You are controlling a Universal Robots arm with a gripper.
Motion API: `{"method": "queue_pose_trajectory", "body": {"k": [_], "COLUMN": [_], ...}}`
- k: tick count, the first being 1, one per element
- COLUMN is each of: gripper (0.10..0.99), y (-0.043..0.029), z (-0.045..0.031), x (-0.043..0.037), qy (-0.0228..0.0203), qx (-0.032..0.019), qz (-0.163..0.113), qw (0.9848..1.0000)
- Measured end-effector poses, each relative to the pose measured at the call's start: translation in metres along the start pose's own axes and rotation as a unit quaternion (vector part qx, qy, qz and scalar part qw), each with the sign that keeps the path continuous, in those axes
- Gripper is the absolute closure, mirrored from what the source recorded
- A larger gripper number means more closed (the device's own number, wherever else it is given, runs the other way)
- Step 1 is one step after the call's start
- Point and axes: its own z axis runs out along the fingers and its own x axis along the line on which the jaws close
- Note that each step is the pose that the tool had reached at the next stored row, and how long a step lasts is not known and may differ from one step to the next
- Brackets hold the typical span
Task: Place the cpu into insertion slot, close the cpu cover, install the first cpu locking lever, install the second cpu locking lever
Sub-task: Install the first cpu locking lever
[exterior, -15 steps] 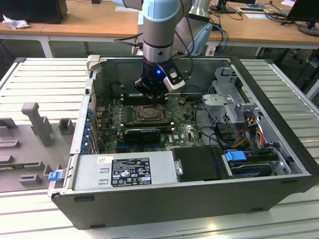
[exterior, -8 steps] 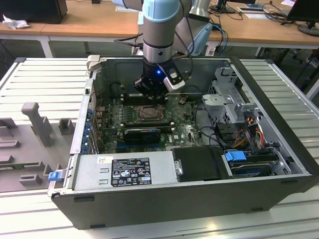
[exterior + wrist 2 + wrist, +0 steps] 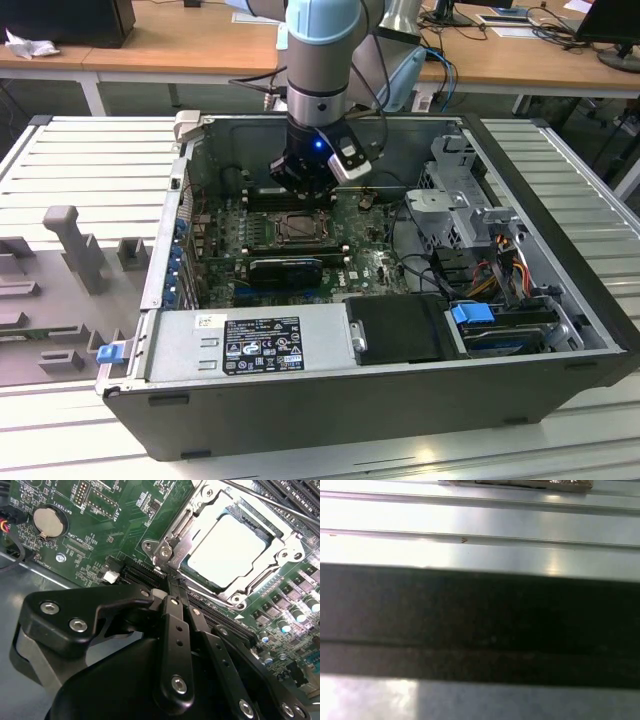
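**A:** Where does the job stand, starting with the big picture?

**B:** The open computer case [image 3: 330,400] lies on its side on the ribbed metal table [image 3: 90,170], motherboard [image 3: 230,225] facing up. The arm reaches down into it, and the gripper [image 3: 305,180] hangs just past the far side of the insertion slot [image 3: 300,230], near the middle of the board.

**A:** Is the chip in?

**B:** Yes. In the second wrist view the cpu [image 3: 227,547] lies flat inside the socket, pale top showing. The cpu cover [image 3: 200,507] is down over it, its silvery frame lying around the chip's edges. So the first two steps look done.

**A:** And the levers?

**B:** Harder to call. A thin metal rod [image 3: 280,505] runs along the far side of the frame, probably one locking lever, but I cannot tell whether it is latched. The second lever I cannot make out, so I would count both as possibly outstanding.

**A:** What is the pincer doing?

**B:** Its fingers [image 3: 172,615] are drawn together to a narrow point, holding nothing, tips just beside the hinge corner of the socket.
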Motion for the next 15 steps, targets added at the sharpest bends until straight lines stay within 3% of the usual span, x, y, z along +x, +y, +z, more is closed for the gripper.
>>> {"method": "queue_pose_trajectory", "body": {"k": [3, 7, 11, 13, 15], "gripper": [0.98, 0.98, 0.98, 0.98, 0.98], "y": [0.0001, -0.0002, -0.0003, -0.0005, -0.0004], "z": [-0.0001, 0.0014, 0.0035, 0.0037, 0.0038], "x": [0.0, -0.0002, -0.0003, -0.0003, -0.0004], "qy": [0.0, 0.0004, 0.0004, 0.0005, 0.0001], "qx": [-0.0001, 0.0057, 0.007, 0.0057, 0.0011], "qz": [0.0, 0.0, 0.0, 0.0, 0.0], "qw": [1.0, 1.0, 1.0, 1.0, 1.0]}}
